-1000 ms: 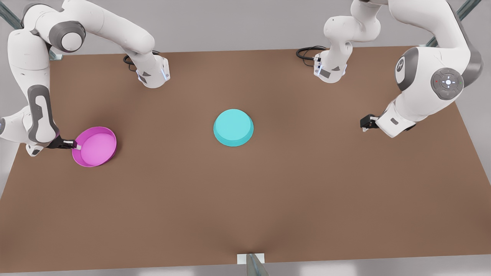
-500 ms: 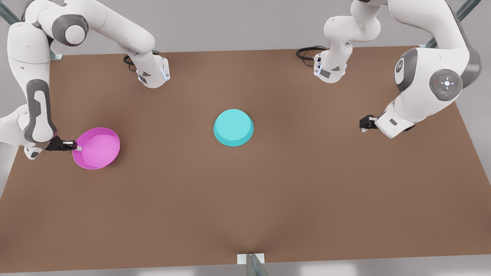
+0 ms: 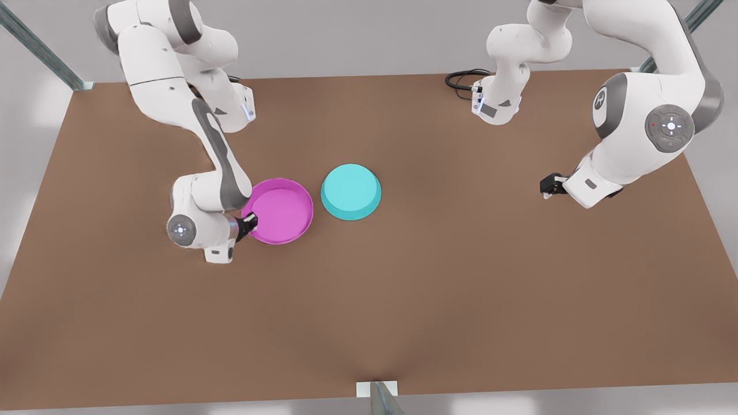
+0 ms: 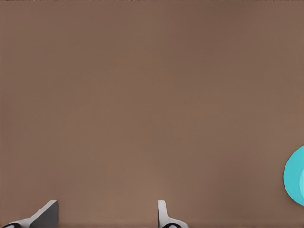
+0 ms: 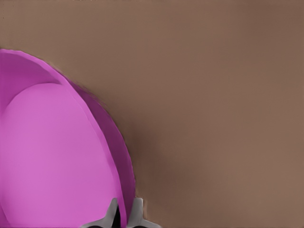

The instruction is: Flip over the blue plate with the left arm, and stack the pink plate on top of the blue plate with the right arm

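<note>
The blue plate (image 3: 350, 191) lies base-up at the middle of the table; its edge also shows in the left wrist view (image 4: 295, 176). The pink plate (image 3: 279, 210) sits opening-up just to the front view's left of it, with a narrow gap between them. My right gripper (image 3: 249, 222) is shut on the pink plate's rim on the side away from the blue plate. In the right wrist view the fingers (image 5: 113, 213) pinch the pink plate's (image 5: 52, 156) wall. My left gripper (image 3: 548, 187) waits at the front view's right, open (image 4: 105, 208) over bare table.
The brown table (image 3: 461, 288) stretches wide toward the front. Both arm bases (image 3: 230, 109) (image 3: 496, 104) stand at the back edge, with a black cable (image 3: 461, 78) beside the one on the front view's right. A metal post (image 3: 377, 395) sits at the front edge.
My right arm has swung the pink plate from the front view's far left across to just beside the blue plate. The left arm and the blue plate have stayed put.
</note>
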Available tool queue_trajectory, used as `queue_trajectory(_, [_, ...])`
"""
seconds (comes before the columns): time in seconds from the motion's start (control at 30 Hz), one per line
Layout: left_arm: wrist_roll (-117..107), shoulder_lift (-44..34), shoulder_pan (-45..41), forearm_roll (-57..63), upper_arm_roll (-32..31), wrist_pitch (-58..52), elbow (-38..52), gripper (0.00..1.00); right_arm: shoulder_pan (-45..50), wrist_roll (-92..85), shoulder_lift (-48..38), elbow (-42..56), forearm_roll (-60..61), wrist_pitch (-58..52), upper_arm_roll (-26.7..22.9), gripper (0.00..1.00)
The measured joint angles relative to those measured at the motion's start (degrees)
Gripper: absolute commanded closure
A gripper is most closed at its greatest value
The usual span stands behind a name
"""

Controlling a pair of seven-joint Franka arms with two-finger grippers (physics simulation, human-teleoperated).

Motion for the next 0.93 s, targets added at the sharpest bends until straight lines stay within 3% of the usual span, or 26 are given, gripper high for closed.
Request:
queue_trajectory(0.13, [0.0, 0.0, -0.1, 0.0, -0.1, 0.0, 0.0, 0.0, 11.4, 6.9, -0.2, 1.1, 4.0, 1.0, 0.5, 0.79])
queue_trajectory(0.4, [0.0, 0.0, -0.1, 0.0, -0.1, 0.0, 0.0, 0.0, 18.9, 12.2, 2.0, 1.6, 2.3, 6.3, 2.0, 0.79])
queue_trajectory(0.47, [0.0, 0.0, -0.1, 0.0, -0.1, 0.0, 0.0, 0.0, 18.9, 12.8, 1.6, 1.8, 1.2, 6.1, 2.1, 0.0])
queue_trajectory(0.53, [0.2, 0.0, 0.0, 0.0, 0.0, -0.1, 0.0, 0.0, 18.1, 12.2, -0.5, 2.8, 2.0, 2.1, 2.1, 0.0])
queue_trajectory(0.6, [0.3, 1.0, -0.1, -0.1, 0.0, -0.1, 0.7, 0.0, 7.2, 10.4, -6.3, 9.3, 0.1, -17.5, -0.7, 0.0])
queue_trajectory(0.67, [0.3, 0.9, -0.1, -0.3, -0.2, -0.1, 0.7, 0.0, -2.7, 22.4, -8.6, 20.2, -8.2, -30.1, -2.8, 0.0])
queue_trajectory(0.73, [0.3, 0.8, -0.1, -0.6, -0.2, -0.1, 0.7, 0.0, -18.3, 32.2, -13.0, 22.4, -16.3, -30.6, 2.1, 0.0])
queue_trajectory(0.83, [0.2, 0.8, 0.0, -1.2, -0.2, -0.1, 0.7, 0.0, -17.2, 32.2, -10.2, 32.4, -22.0, -31.1, 3.9, 0.0])
queue_trajectory(0.93, [0.2, 0.9, 0.0, -1.4, -0.1, -0.1, 0.7, 0.0, -18.2, 32.6, -10.0, 33.1, -21.8, -31.1, 3.4, 0.0])
